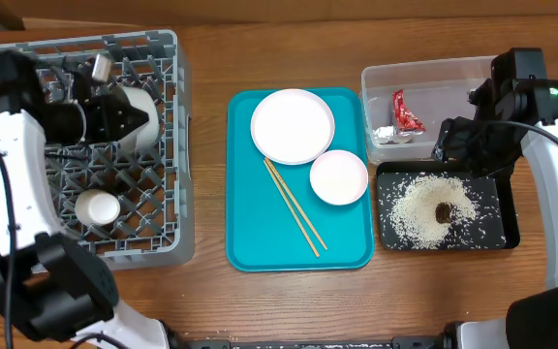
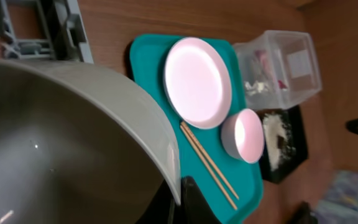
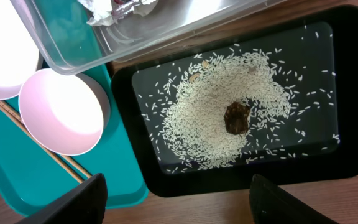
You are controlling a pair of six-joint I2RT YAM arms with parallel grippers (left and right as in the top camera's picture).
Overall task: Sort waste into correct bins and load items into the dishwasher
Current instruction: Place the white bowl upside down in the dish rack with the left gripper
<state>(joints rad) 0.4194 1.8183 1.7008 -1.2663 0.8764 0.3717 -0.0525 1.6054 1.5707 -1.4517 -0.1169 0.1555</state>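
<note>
My left gripper is shut on the rim of the grey-sided bowl and holds it tilted over the grey dish rack. The bowl fills the lower left of the left wrist view, its rim pinched at my fingers. A small white cup sits in the rack. My right gripper is open and empty above the black tray, which holds rice and a brown lump. The foil wrapper lies in the clear tub. In the right wrist view my fingers are spread wide.
A teal tray in the middle holds a large plate, a small bowl and wooden chopsticks. The tub and the black tray stand side by side just right of it. Bare wooden table runs along the front edge.
</note>
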